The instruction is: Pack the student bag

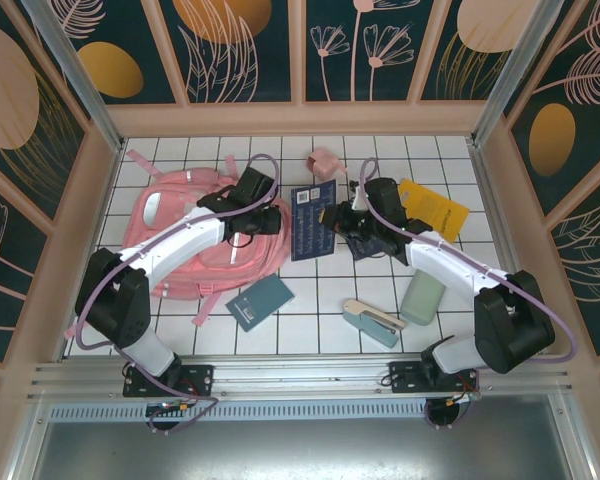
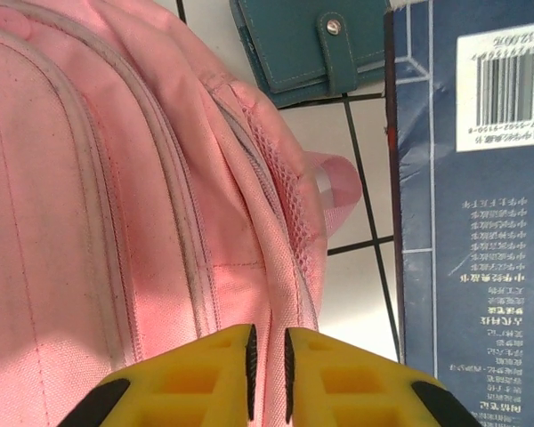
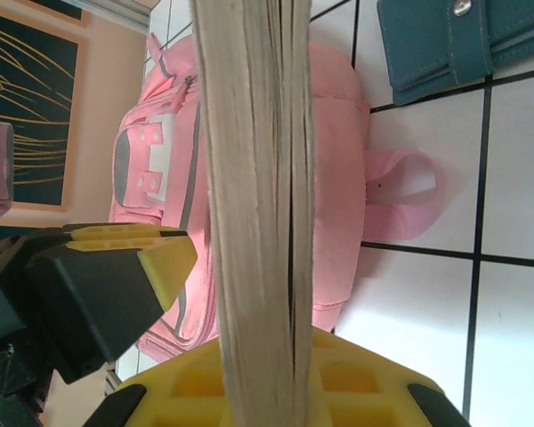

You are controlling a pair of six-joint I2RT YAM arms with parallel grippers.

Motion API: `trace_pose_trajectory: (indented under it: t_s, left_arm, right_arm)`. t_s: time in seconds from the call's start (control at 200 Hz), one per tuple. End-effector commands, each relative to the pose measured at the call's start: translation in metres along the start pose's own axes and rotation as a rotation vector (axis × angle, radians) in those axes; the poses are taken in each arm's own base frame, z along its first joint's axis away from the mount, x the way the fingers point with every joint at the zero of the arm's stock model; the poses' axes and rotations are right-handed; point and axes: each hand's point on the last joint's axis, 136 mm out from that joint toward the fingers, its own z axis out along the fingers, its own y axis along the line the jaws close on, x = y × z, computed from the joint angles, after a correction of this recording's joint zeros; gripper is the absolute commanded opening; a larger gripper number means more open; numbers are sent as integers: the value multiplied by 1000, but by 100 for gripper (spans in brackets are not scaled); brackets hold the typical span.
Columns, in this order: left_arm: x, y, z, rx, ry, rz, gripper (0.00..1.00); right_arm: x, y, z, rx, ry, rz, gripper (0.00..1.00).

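**Work surface.** The desk (image 1: 310, 300) is white tile with dark grout lines. A metal rail runs along its near edge. Beige-framed dark teal wall panels printed with pale pink and gold plant motifs enclose the other three sides.

**Inventory.**
- One student bag (image 1: 175, 240), lying flat on the left half of the desk, close to the left edge.
- One blue book (image 1: 312, 225), at desk centre, just beside the right side of the bag.
- One teal wallet (image 1: 260, 301), toward the near edge, just beside the near corner of the bag.
- One small pink pouch (image 1: 324, 162), at the middle of the far edge.
- One flat yellow item (image 1: 435, 208), in the far right area.
- One pale green case (image 1: 422, 297) and one beige-and-teal stapler (image 1: 372, 322), near each other toward the near right corner.

**Containers.** The zip lines of the bag seen from the left wrist run closed. The contents of the bag cannot be seen. The wallet is fastened by its snap tab.

**End effectors.**
- Left end effector (image 2: 268, 369): positioned over the right side of the bag, beside the mesh side pocket (image 2: 298, 209). The fingers are drawn together to a narrow slit, with nothing visible between them.
- Right end effector (image 3: 267, 360): clamped on the book. The page edge stands between its yellow fingers.
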Motion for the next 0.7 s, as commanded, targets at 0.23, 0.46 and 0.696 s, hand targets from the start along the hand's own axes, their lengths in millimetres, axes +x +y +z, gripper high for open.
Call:
trace_pose_trajectory:
  t_s: [0.23, 0.46, 0.696]
  left_arm:
    - [3, 4, 19, -30, 35, -16, 39]
    - [14, 9, 39, -109, 94, 25, 40]
    - [2, -1, 29, -99, 58, 30, 42]
  right_arm:
    - [-8, 2, -11, 15, -62, -26, 0]
    - [-10, -8, -18, 16, -75, -1, 0]
    - [-7, -15, -17, 16, -68, 10, 0]
